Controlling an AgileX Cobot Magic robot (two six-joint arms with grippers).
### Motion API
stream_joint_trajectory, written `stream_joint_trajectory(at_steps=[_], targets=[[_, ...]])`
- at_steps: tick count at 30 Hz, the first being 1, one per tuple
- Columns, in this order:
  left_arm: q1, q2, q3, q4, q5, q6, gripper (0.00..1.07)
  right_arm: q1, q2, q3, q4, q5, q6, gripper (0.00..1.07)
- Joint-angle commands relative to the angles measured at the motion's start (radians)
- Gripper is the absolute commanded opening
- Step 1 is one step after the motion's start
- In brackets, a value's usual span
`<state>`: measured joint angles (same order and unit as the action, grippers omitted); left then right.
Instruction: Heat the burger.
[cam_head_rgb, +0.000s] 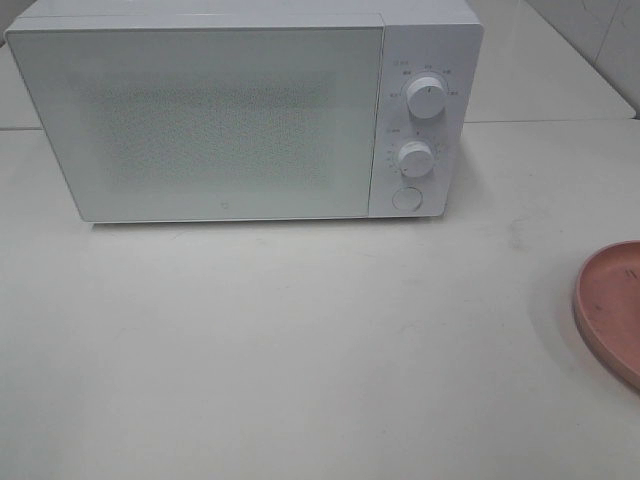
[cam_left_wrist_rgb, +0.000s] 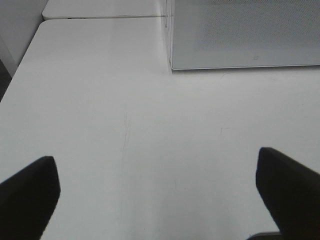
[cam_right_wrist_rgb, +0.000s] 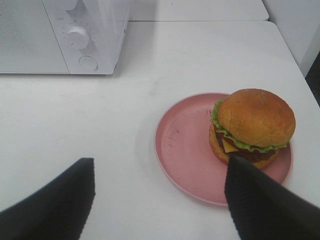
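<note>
Item 1: microwave (cam_head_rgb: 230, 110), white, door shut, upper half of the exterior high frame, standing on the white table (cam_head_rgb: 300, 350). Control panel on its right side carries an upper dial (cam_head_rgb: 427, 97), a lower dial (cam_head_rgb: 415, 158) and a round button (cam_head_rgb: 406, 197) beneath them.

Item 2: pink plate (cam_right_wrist_rgb: 187, 145), flat and round, lower right of the right wrist frame; in the exterior high frame only its edge shows at the right border, well apart from the microwave.

Item 3: burger (cam_right_wrist_rgb: 252, 125), golden-brown domed bun, green lettuce, yellow cheese and dark filling. Sits upright on the plate, off centre, toward the plate's right side in the right wrist frame.

Item 4: right end effector (cam_right_wrist_rgb: 157, 200), two dark fingers spread wide, nothing between them. One fingertip overlaps the burger's lower edge in the picture; contact appears unlikely but cannot be confirmed from this angle.

Item 5: left end effector (cam_left_wrist_rgb: 155, 192), fingers spread wide at the lower corners of the left wrist frame, empty, above bare table, with the microwave's lower front corner at upper right.
</note>
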<state>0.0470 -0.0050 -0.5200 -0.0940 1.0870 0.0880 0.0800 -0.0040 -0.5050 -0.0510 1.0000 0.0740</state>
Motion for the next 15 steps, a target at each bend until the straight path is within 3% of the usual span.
stream_joint_trajectory(at_steps=[1, 15], targets=[[0.005, -0.024, 0.004, -0.002, -0.017, -0.008, 1.0, -0.006, -0.022, 0.003, -0.004, -0.005, -0.009, 0.71], [0.005, -0.024, 0.004, -0.002, -0.017, -0.008, 1.0, -0.006, -0.022, 0.003, -0.004, -0.005, -0.009, 0.71]])
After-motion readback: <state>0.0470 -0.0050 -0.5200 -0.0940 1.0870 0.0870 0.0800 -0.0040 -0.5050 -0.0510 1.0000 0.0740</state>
